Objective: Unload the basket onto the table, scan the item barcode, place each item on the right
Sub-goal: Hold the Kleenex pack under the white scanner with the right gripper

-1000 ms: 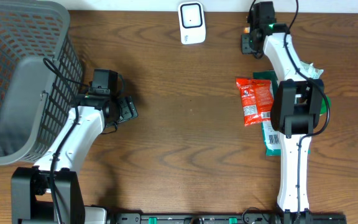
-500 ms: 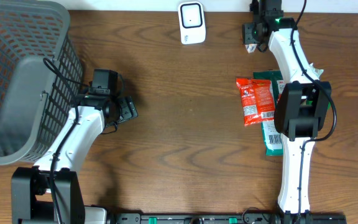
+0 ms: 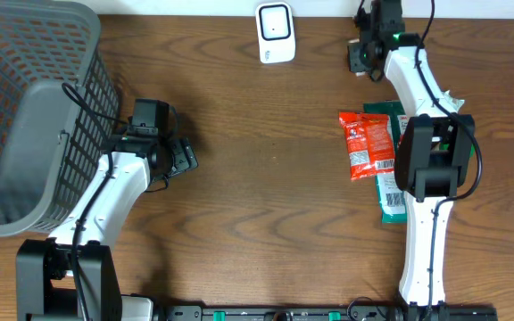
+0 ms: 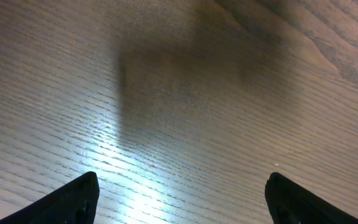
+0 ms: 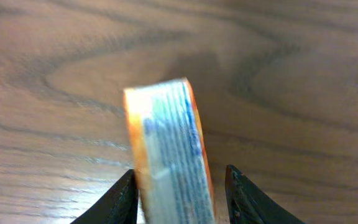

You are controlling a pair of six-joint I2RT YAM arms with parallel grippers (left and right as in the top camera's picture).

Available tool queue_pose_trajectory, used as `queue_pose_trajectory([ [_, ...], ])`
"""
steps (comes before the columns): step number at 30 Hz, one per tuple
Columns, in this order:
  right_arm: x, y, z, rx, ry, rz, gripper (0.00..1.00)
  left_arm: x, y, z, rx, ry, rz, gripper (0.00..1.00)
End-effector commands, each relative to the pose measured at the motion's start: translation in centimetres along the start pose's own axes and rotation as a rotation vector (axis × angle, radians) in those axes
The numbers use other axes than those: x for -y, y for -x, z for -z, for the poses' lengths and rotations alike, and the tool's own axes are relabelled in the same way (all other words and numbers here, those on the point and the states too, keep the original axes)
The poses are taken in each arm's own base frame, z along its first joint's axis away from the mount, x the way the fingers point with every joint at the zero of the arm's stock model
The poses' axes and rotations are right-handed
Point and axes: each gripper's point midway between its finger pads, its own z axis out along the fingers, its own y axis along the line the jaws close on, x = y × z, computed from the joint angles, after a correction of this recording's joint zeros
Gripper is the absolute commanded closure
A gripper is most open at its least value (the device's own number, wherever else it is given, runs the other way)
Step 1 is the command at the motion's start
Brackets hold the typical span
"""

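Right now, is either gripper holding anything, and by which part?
Left gripper: open, nothing held. Right gripper: an orange-and-blue packet stands with its lower end between the fingers; a slight gap shows beside one finger, so a firm grip cannot be told.

Packet (image 5: pixel 166 149): flat, orange-edged, white-and-blue print; upright, edge-on between the jaws, against one, slight gap at the other.

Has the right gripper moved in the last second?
Yes. The right gripper, closing around an orange packet, has shifted slightly toward the far edge of the table, judged against the scanner.
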Motion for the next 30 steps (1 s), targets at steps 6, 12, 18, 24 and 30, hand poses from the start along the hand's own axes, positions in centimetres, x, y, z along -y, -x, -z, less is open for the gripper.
queue_pose_trajectory([
  [6,-0.8,3.2,3.0,0.097,0.069,0.016,0.99,-0.5,-0.4,-0.4,-0.014,0.021,-0.004,0.14],
  [12,-4.9,8.1,10.8,0.248,0.234,-0.009,0.99,-0.5,-0.4,-0.4,-0.014,0.021,-0.004,0.14],
  [18,-11.6,10.1,16.1,0.301,0.338,-0.119,0.99,-0.5,-0.4,-0.4,-0.014,0.021,-0.005,0.14],
  [24,-17.9,8.7,13.3,0.266,0.355,-0.089,0.99,-0.5,-0.4,-0.4,-0.014,0.021,-0.005,0.14],
  [30,-19.9,7.2,8.4,0.263,0.222,-0.100,0.99,-0.5,-0.4,-0.4,-0.014,0.021,-0.004,0.14],
])
